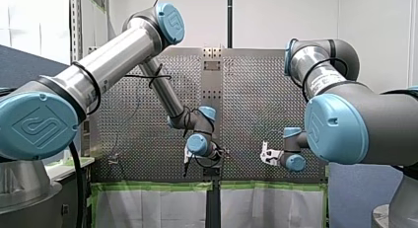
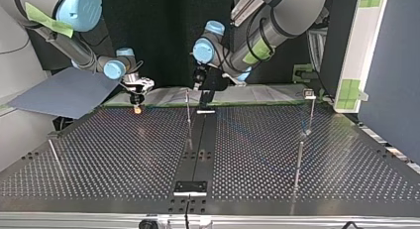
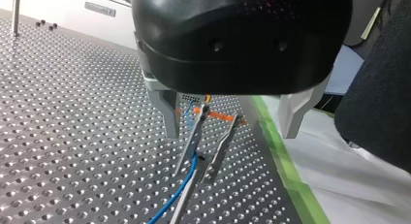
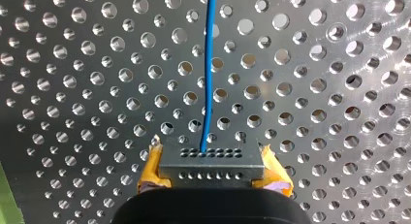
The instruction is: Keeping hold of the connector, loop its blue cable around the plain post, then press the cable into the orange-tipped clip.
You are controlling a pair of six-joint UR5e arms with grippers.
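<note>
The right gripper (image 4: 212, 158) clamps the connector (image 4: 213, 168), its blue cable (image 4: 208, 64) running across the table (image 4: 315, 88); the left gripper (image 3: 231, 132) hangs, fingers (image 3: 170, 117) apart, above the orange-tipped clip (image 3: 196, 136).

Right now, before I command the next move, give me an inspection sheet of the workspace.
Surface: perforated metal table.
Job's things: connector in my right end effector; orange-tipped clip between my left end effector's fingers; thin posts upright.
Clutter: nothing seen.
End effectors: right shut on connector, left open.
Cables: blue cable leaves connector straight, also runs along clip.
Surroundings: green tape at table edge, grey sheet.
</note>
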